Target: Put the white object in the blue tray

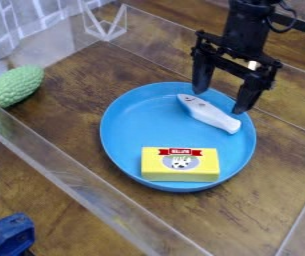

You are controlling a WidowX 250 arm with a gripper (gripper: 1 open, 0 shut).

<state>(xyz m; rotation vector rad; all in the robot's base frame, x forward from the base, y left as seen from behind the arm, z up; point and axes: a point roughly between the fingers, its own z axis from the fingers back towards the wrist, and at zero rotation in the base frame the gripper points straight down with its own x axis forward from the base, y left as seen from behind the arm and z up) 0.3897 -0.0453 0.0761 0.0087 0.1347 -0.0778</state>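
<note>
The round, shallow, bright-blue plastic tray (131,138) with a raised rim sits on the brown wooden desk (81,75). Inside it lie 2 things. The small, elongated white plastic object (208,113) with rounded ends rests in the part of the tray nearer the robot arm, slanting from the upper left down to the lower right in the view. The rectangular yellow box (180,164) with a red label and a pale printed face lies near the opposite rim, apart from the white object.

The black gripper (228,98) stands open wide, its 2 sides well separated, above the tray's edge by the white object. It holds nothing. Whether either side touches the white object, I cannot tell.

At the left of the view, well apart from the tray, is a green, rounded item with a bumpy surface (16,86). In the lower left corner is a blue item with a dark opening (7,236), only partly in view. Between that corner and the tray, a clear, see-through strip (93,166) runs diagonally across the view.
</note>
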